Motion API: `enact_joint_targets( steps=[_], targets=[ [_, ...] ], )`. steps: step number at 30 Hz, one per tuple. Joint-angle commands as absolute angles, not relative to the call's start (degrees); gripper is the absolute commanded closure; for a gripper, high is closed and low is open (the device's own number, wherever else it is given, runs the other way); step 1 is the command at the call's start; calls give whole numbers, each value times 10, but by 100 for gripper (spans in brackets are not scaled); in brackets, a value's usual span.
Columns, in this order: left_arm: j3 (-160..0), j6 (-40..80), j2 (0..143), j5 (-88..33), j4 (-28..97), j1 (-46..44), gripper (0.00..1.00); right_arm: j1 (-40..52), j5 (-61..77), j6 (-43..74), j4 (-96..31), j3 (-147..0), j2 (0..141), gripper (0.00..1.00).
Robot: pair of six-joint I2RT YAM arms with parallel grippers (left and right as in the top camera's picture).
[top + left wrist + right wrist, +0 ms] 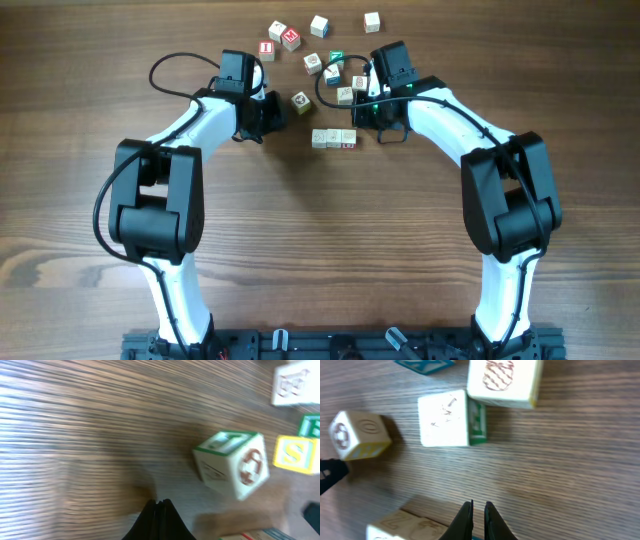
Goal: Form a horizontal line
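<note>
Well, one letter I can read plainly is an S on a yellow-lettered cube (295, 454) in the left wrist view. Just beside it sits a green-edged cube (232, 462) with a red mark. The row of three cubes (333, 139) lies on the table (300, 250) between the arms. Its red-marked end is nearest the right gripper (478, 506), whose fingers are pinched almost together on nothing. My left gripper (159, 505) is clenched, also empty.

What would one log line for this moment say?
row: three cubes touching | left tool: shut, empty | right tool: shut, empty
</note>
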State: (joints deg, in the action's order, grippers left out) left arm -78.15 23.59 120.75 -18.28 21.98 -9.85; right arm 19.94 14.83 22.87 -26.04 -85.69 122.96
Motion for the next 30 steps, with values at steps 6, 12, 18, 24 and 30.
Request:
enact_joint_targets(
  steps=[6, 12, 18, 24, 30],
  targets=[
    [-776, 263, 1212, -129, 220, -97, 96, 216, 197, 230, -241, -860, 1210, 90],
    [-776, 262, 1212, -129, 220, -97, 96, 227, 198, 231, -243, -860, 1210, 90],
    [-776, 262, 1212, -130, 220, -97, 96, 242, 197, 227, -245, -860, 1210, 91],
    [-776, 262, 1212, -130, 220, -97, 96, 244, 197, 227, -250, -860, 1210, 92],
    [-776, 262, 1212, -130, 220, -97, 96, 244, 197, 226, -262, -860, 1210, 93]
  ],
)
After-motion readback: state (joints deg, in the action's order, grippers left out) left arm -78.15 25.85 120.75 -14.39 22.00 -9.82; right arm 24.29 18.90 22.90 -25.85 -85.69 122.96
